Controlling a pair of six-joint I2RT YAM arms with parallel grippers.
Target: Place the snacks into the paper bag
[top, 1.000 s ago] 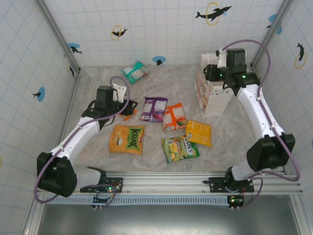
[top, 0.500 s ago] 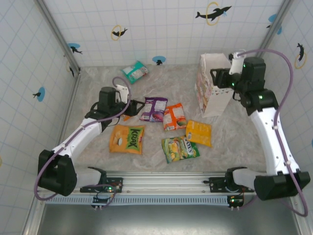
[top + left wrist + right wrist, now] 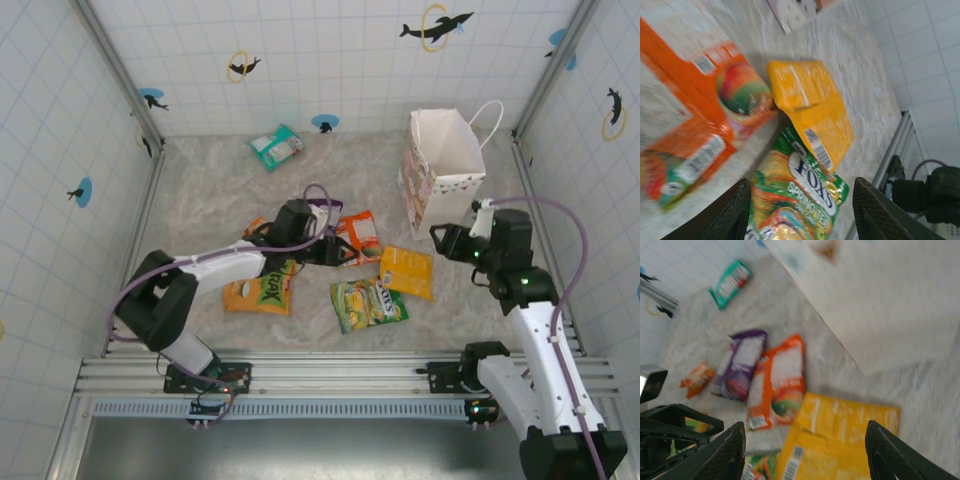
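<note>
Nearest, left of the bag (image 3: 418,190): green packet (image 3: 369,303), big orange packet (image 3: 262,288), yellow packet (image 3: 406,271). Next, right gripper (image 3: 807,455), spread and empty, just before the bag; left gripper (image 3: 800,210), likewise spread, by the orange-red packet (image 3: 357,237) farther left. Farthest, teal packet (image 3: 276,146), well left of the bag.

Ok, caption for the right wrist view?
Open right gripper facing yellow-orange packet; orange-red packet, purple packet beyond, paper bag alongside.
</note>
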